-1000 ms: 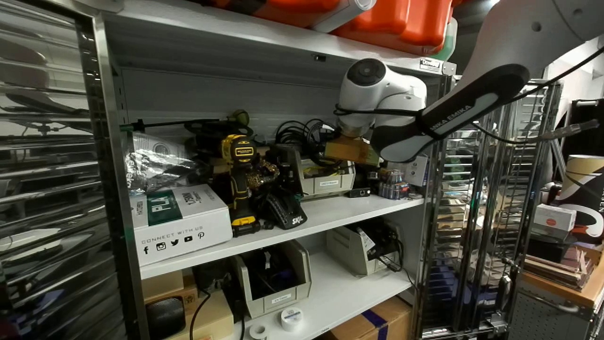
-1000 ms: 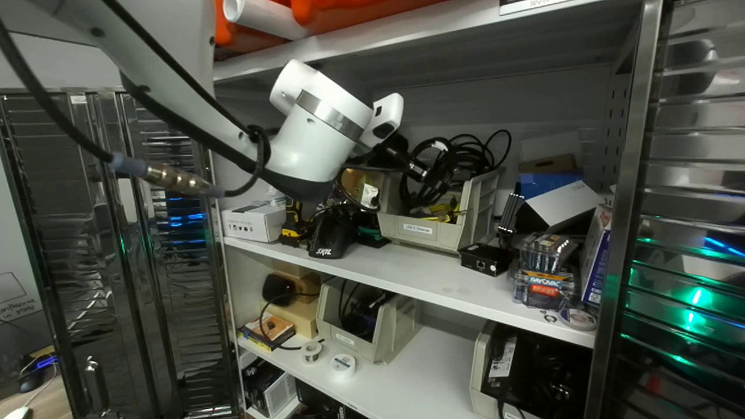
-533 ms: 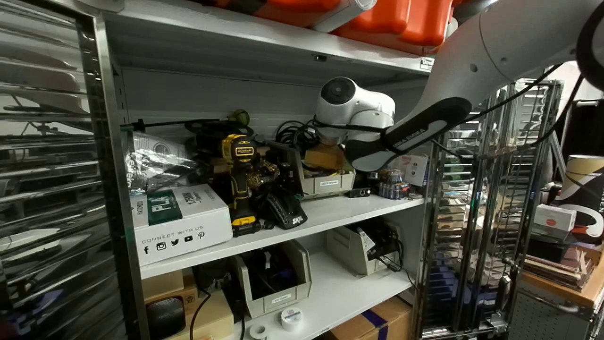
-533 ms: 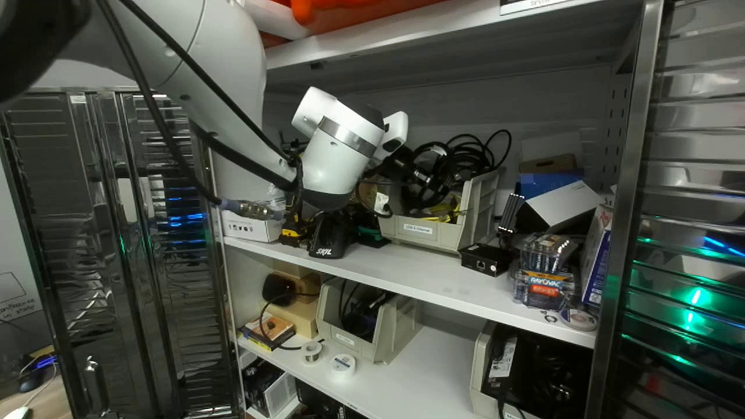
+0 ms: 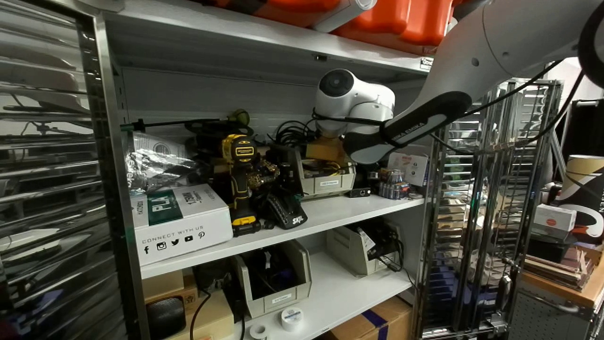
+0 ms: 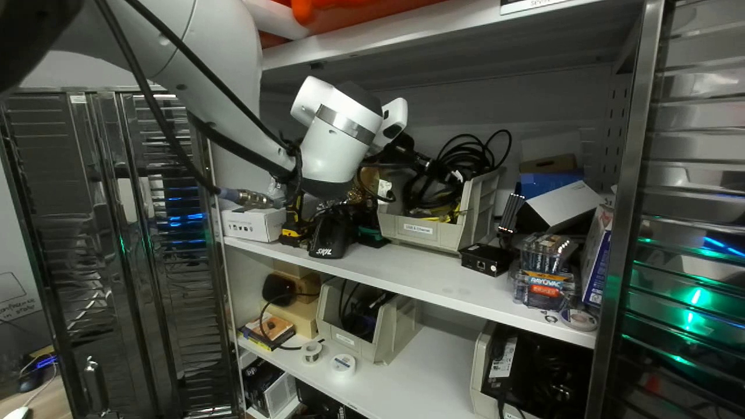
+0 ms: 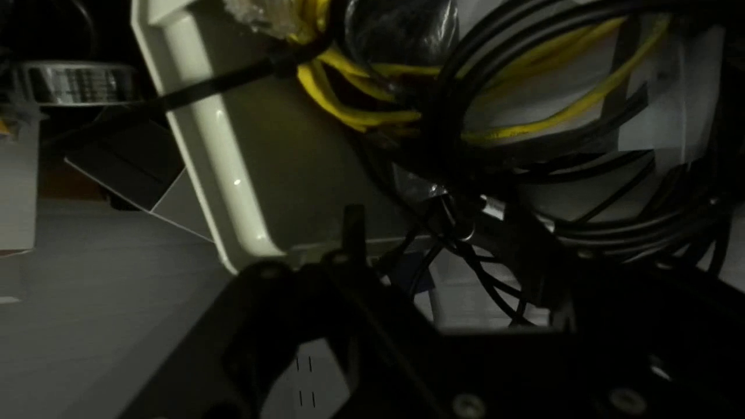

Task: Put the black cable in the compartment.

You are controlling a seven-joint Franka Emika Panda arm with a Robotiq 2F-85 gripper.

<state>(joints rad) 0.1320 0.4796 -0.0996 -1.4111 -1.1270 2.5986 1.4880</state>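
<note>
Just below hand, black cable, coiled

Cables are lying in the upper bin, drill standing to its left, batteries sitting right; down below, a roll is resting before another bin.

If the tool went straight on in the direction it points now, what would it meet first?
Most likely the black cables in the labelled storage bin: the tool slants down towards them. In the dark wrist view depth is unclear, so they may be touching.
</note>
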